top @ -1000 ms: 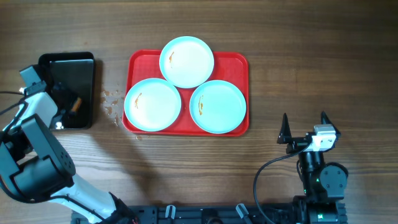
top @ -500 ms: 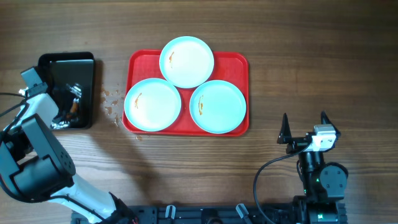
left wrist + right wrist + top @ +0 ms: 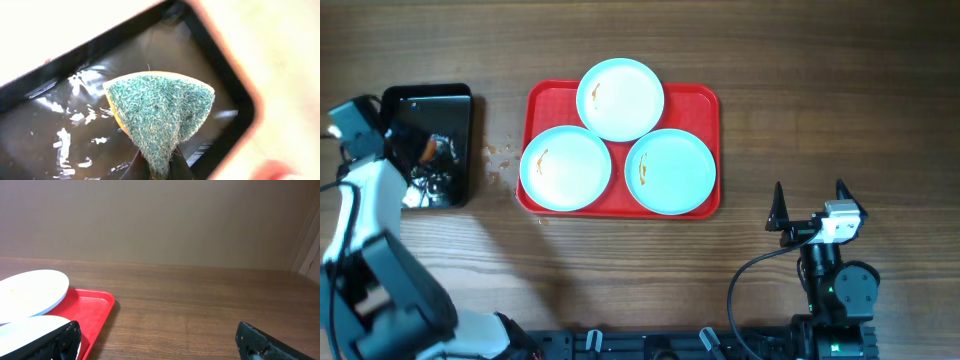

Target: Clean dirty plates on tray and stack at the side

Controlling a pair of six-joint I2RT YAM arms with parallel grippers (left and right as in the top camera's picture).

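Three pale mint-blue plates lie on the red tray: one at the back, one front left, one front right, each with a small orange-brown smear. My left gripper hangs over the black tray and is shut on a sponge, green scouring side facing the wrist camera, with an orange edge. The two black fingers pinch its lower corner, at the left gripper. My right gripper stands open and empty near the front right, apart from the tray.
The black tray stands left of the red one and holds glinting liquid. Small brownish spots mark the table between the two trays. In the right wrist view, two plates and the red tray corner lie to the left.
My left gripper has shut on the sponge in the black tray and risen with it, the arm swinging leftward. The right arm and the plates have not moved.
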